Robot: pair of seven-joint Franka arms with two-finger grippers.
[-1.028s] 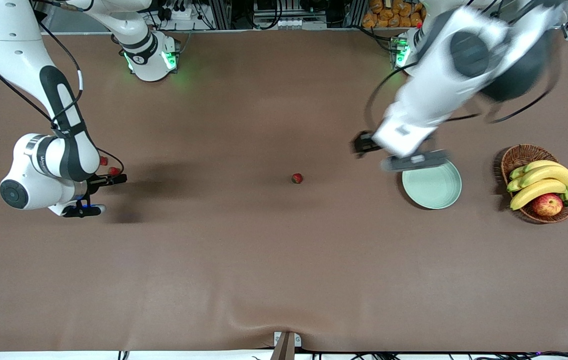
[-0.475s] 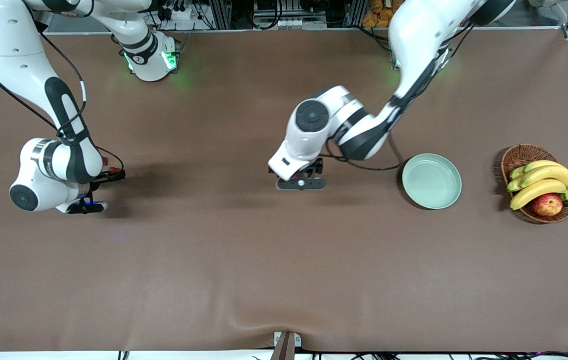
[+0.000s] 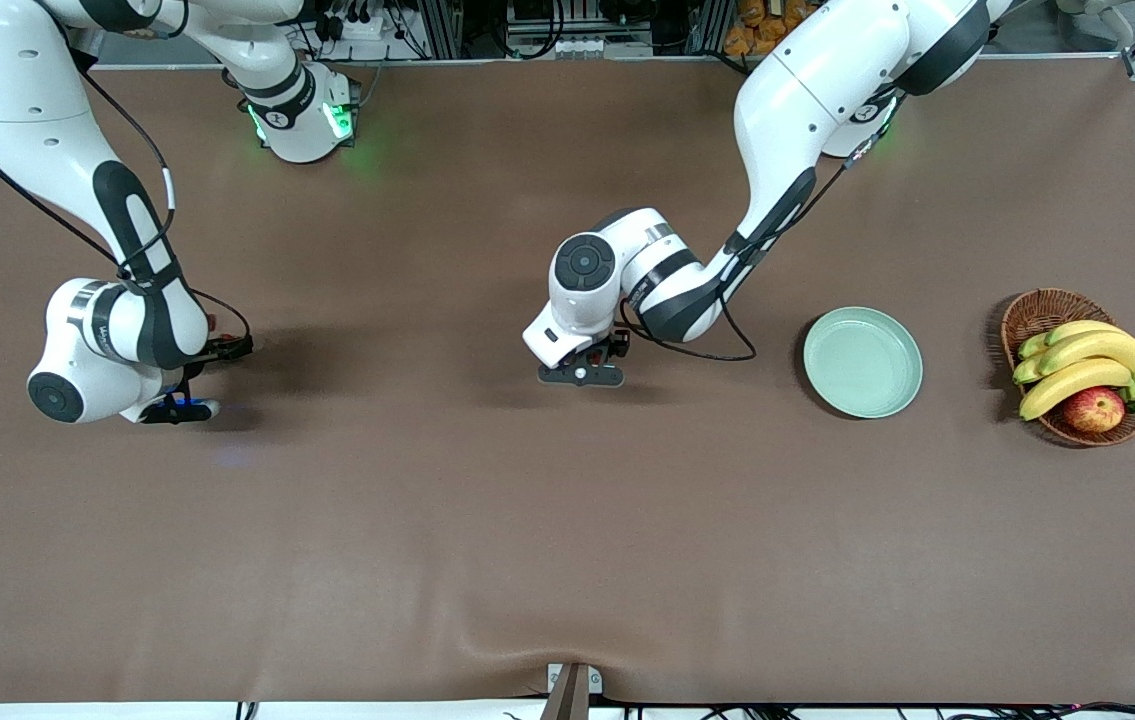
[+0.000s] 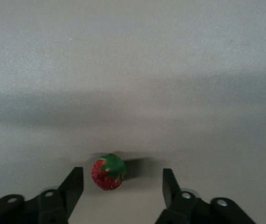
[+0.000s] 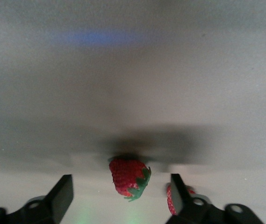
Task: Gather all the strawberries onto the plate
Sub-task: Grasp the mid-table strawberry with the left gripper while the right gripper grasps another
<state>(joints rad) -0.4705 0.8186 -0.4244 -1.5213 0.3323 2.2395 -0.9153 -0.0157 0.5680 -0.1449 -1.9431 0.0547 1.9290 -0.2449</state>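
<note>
In the left wrist view one strawberry (image 4: 108,171) lies on the brown table between the open fingers of my left gripper (image 4: 123,182), closer to one finger and untouched. In the front view that gripper (image 3: 582,372) is low over the table's middle and hides this berry. In the right wrist view a second strawberry (image 5: 129,178) lies between the open fingers of my right gripper (image 5: 121,186), and a third strawberry (image 5: 171,199) is partly hidden by one finger. The right gripper (image 3: 222,348) is low at the right arm's end. The mint-green plate (image 3: 862,361) holds nothing.
A wicker basket (image 3: 1035,310) with bananas (image 3: 1082,362) and an apple (image 3: 1093,408) stands beside the plate at the left arm's end. The left arm's elbow and cable hang between its gripper and the plate.
My left arm swung from over the plate to the middle of the table and came down around the strawberry there. My right gripper shifted slightly and sank lower over its berries.
</note>
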